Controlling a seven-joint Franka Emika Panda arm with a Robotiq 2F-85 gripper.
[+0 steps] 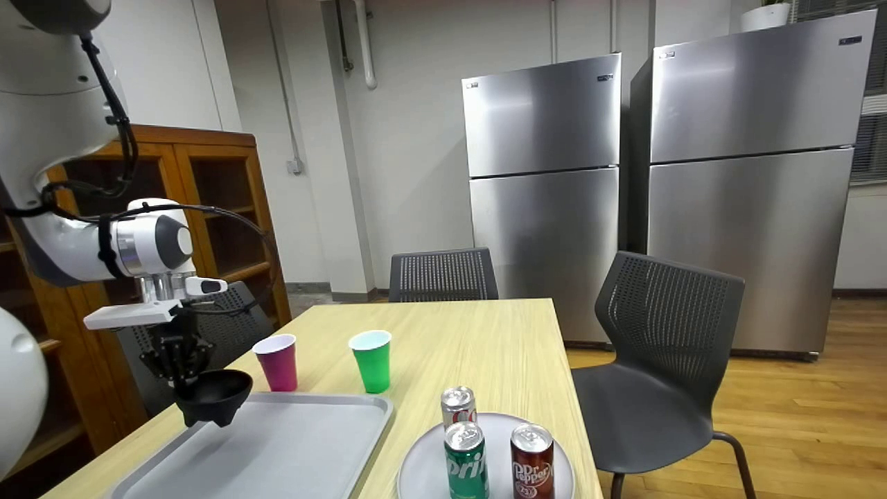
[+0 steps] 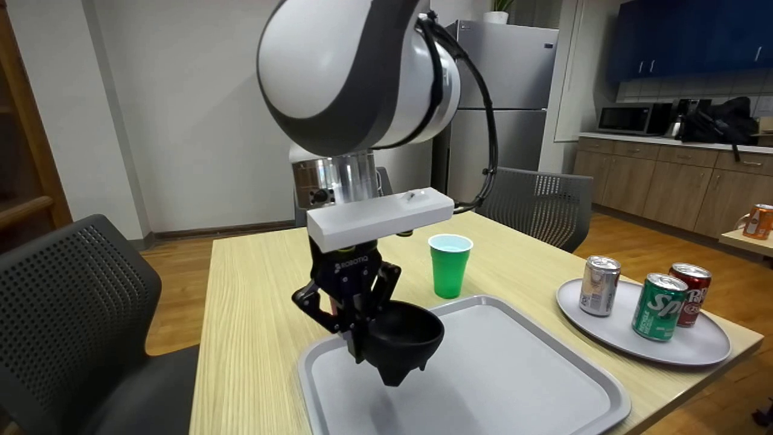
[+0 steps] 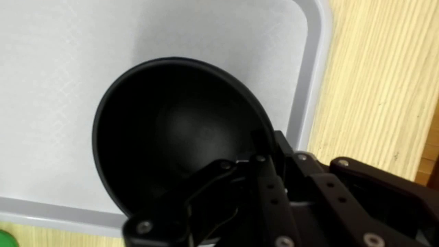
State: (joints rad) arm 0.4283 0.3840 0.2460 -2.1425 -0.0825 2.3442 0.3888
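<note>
Black and smooth-walled, a bowl (image 3: 181, 120) is hanging mouth-up over a grey tray (image 2: 513, 362), near one corner and apparently not touching it. The gripper (image 3: 274, 147) is pinching the bowl's rim at one side, one finger resting inside the wall and its partner pressing from outside. From the soft sheen, the bowl is probably moulded from plastic: light, fairly stiff, unlikely to crack, perhaps a little slick. Its rim is offering the best hold, being thin enough for the fingers to straddle, although gripping one side only is leaving most of the weight out beyond the pinch, so a loose squeeze may be inviting it to tip or twist. The short feet underneath are giving little to grasp. No contents are showing in the dark interior.

As for the pose, the arm (image 2: 326, 66) is arching over the desk (image 1: 471, 339), its wrist sitting above the bowl and the gripper pointing roughly straight down, the fingers lying almost against each other with only the thin wall between. Just past the tray's edge, a magenta cup (image 1: 279, 364) and a green cup (image 1: 374, 362) are standing upright; well apart, a plate (image 1: 424, 463) is carrying a silver can (image 2: 599, 286), a Sprite can (image 2: 659, 307) and a Dr Pepper can (image 1: 532, 461).
</note>
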